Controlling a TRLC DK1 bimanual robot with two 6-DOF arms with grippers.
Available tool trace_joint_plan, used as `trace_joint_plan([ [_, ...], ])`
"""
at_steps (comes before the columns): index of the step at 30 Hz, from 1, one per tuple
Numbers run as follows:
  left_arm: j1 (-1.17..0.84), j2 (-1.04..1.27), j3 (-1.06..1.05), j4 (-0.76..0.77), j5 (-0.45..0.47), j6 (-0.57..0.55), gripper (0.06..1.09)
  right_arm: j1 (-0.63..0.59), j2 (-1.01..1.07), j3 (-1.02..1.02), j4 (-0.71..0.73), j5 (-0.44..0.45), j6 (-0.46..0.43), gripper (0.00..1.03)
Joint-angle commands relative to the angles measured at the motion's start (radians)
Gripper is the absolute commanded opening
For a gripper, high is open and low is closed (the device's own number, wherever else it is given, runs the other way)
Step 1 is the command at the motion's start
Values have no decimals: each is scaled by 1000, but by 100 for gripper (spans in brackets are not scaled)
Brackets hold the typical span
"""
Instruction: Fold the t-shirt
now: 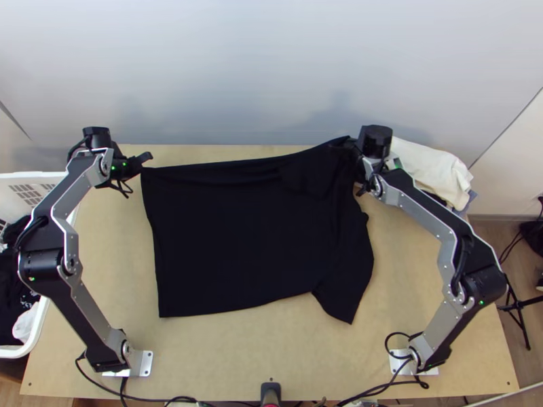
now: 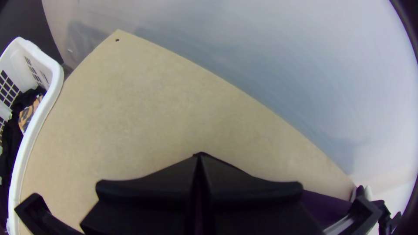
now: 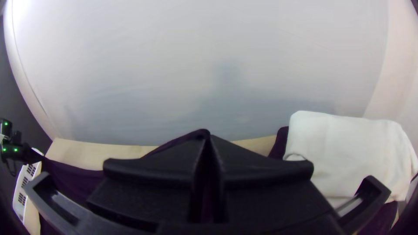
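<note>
While the flat-fingered black left gripper (image 2: 199,156) and right gripper (image 3: 208,138) pinch its far edge, the black cloth t-shirt (image 1: 237,237) lies spread nearward of both.

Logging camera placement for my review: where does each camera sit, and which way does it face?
Top view: high over the near edge of the table, looking steeply down; shows the left arm and right arm.
Left wrist view: on that arm's wrist, facing the table's far left corner; left claw at bottom.
Right wrist view: on that arm's wrist, facing the wall; right claw at bottom.
Top and right wrist views share the t-shirt.
</note>
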Motion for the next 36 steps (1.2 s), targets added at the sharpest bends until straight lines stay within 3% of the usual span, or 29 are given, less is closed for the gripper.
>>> trace_joint_plan([
  [1, -15, 32, 77, -112, 9, 2, 10, 22, 37, 54, -60, 24, 10, 3],
  [4, -25, 26, 126, -278, 35, 4, 10, 28, 25, 108, -227, 24, 64, 3],
  [8, -30, 1, 141, -385, 87, 1, 10, 26, 31, 191, -423, 24, 147, 3],
  [17, -25, 32, 255, -641, 104, 27, 10, 34, 100, 387, -768, 18, 147, 3],
  [21, -19, 55, 255, -683, 104, 45, 10, 37, 168, 481, -914, 17, 145, 3],
  [36, 39, 61, 209, -700, 102, 139, 10, 36, 206, 421, -978, 43, 144, 3],
])
